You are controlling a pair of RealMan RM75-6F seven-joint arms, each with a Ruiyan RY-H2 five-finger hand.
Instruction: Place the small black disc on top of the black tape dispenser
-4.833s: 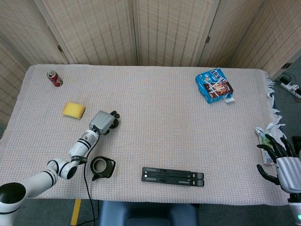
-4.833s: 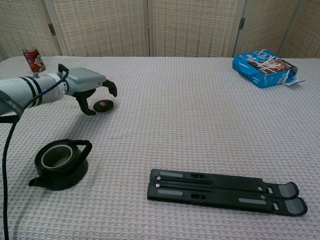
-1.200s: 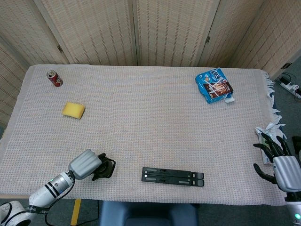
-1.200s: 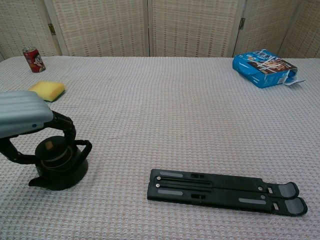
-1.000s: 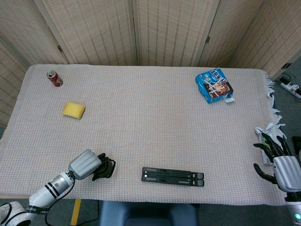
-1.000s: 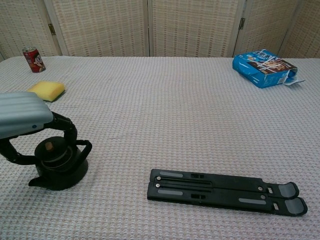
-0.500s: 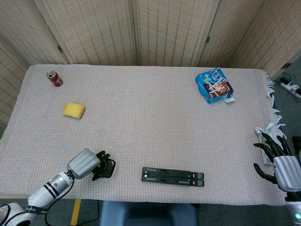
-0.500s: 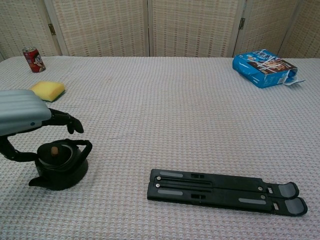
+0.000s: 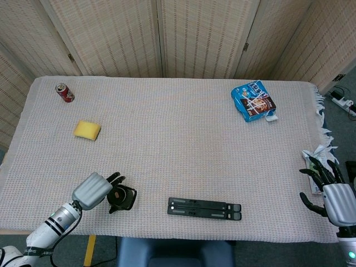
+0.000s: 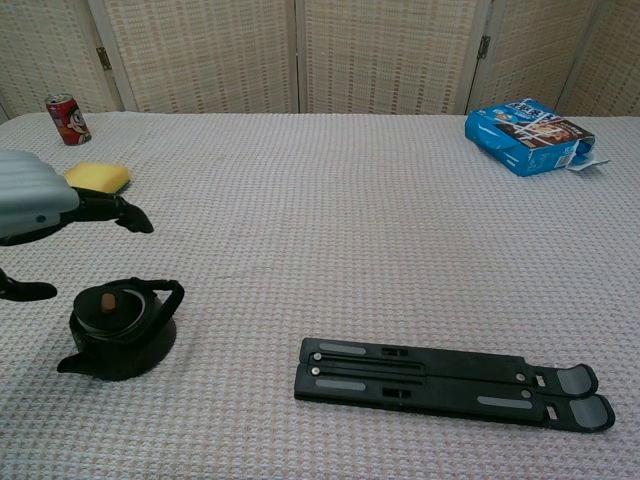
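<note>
The black tape dispenser (image 10: 122, 332) stands near the table's front left edge, also seen as the dispenser (image 9: 123, 198) in the head view. The small black disc (image 10: 108, 306) with a brown centre lies flat on top of it. My left hand (image 10: 35, 213) hovers above and left of the dispenser, fingers spread, holding nothing; the head view shows this hand (image 9: 94, 190) just left of the dispenser. My right hand (image 9: 329, 192) hangs beyond the table's right edge, fingers apart and empty.
A flat black folding stand (image 10: 450, 382) lies at the front centre. A yellow sponge (image 10: 97, 177) and a red can (image 10: 65, 118) sit at the back left. A blue snack packet (image 10: 527, 122) lies at the back right.
My left hand has let go of the disc, which now rests on the dispenser, and the hand has lifted up and to the left with its fingers opened.
</note>
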